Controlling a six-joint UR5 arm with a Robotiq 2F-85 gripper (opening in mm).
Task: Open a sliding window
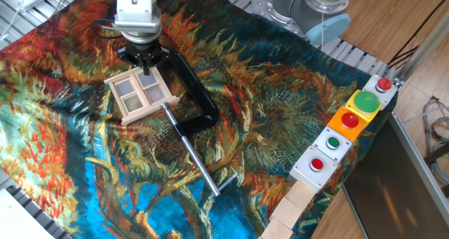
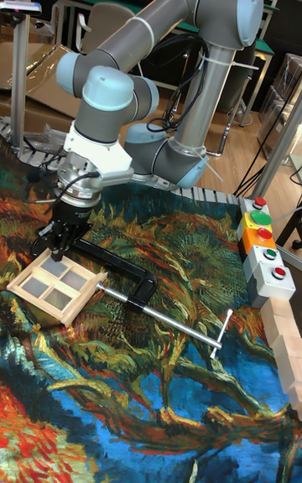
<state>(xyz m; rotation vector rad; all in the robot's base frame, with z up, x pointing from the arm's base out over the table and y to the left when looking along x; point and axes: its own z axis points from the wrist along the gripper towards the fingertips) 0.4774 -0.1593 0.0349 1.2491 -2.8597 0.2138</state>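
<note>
The sliding window [image 1: 140,95] is a small pale wooden frame with four greyish panes, lying flat on the patterned cloth at the left. My gripper [image 1: 146,71] comes down on its far half, fingertips drawn together at the far right pane, by the frame's far edge. The jaws look shut, and I cannot tell whether they pinch the frame or only touch it. In the tall fixed view the window [image 2: 52,285] lies at the left and the gripper [image 2: 59,251] points down onto its far edge.
A black C-clamp [image 1: 195,93] with a steel rod [image 1: 193,157] lies right beside the window. A box of coloured buttons [image 1: 347,127] lines the right edge, with wooden blocks [image 1: 289,209] below it. The arm's base [image 1: 309,8] stands at the back.
</note>
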